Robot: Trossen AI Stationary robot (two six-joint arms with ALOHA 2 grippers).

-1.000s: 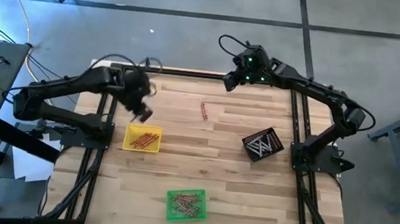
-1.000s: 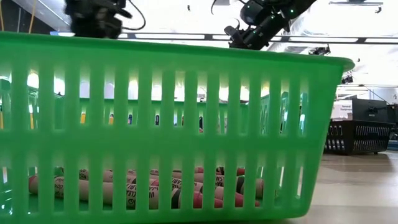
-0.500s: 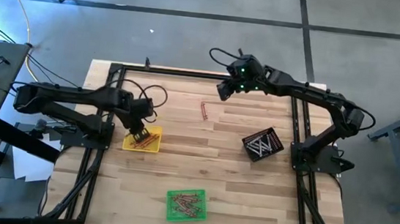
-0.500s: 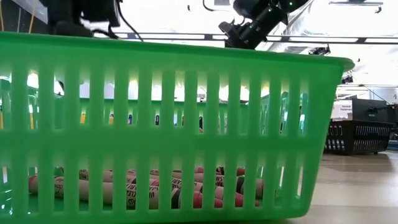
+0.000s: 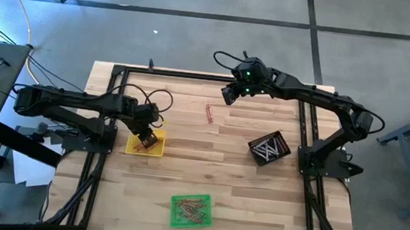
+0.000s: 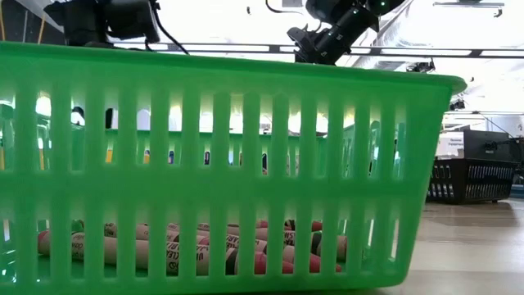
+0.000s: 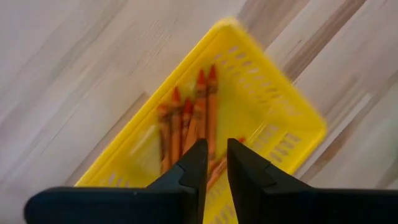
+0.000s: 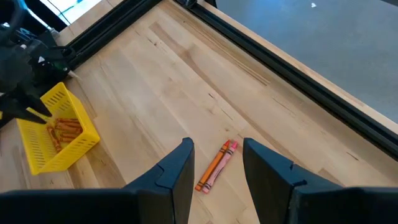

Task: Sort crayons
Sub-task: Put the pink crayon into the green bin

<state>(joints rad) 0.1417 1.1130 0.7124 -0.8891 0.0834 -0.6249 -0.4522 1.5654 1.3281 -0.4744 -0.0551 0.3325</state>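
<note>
Several orange crayons [image 7: 193, 124] lie in the yellow tray [image 7: 273, 106], which rests flat on the table at the left [image 5: 146, 142]. My left gripper [image 7: 216, 155] points down just above them. Its fingers stand a narrow gap apart with nothing between them; crayons lie below the tips. Two loose crayons [image 8: 214, 167], orange and pinkish, lie side by side on the wood [image 5: 209, 113]. My right gripper [image 8: 217, 146] hovers open above them [image 5: 227, 93]. Brownish crayons [image 6: 188, 250] fill the green tray [image 5: 190, 209].
A black tray [image 5: 269, 148] with pale crayons stands at the right, turned askew. The green tray's wall [image 6: 246, 164] fills the low view. A black frame [image 5: 194, 75] runs along the table's far edge and down both sides. Bare wood lies in the middle.
My left gripper has come down and toward the near edge, from above the table's far left to just over the yellow tray. My right gripper has gone a little nearer, over the two loose crayons.
</note>
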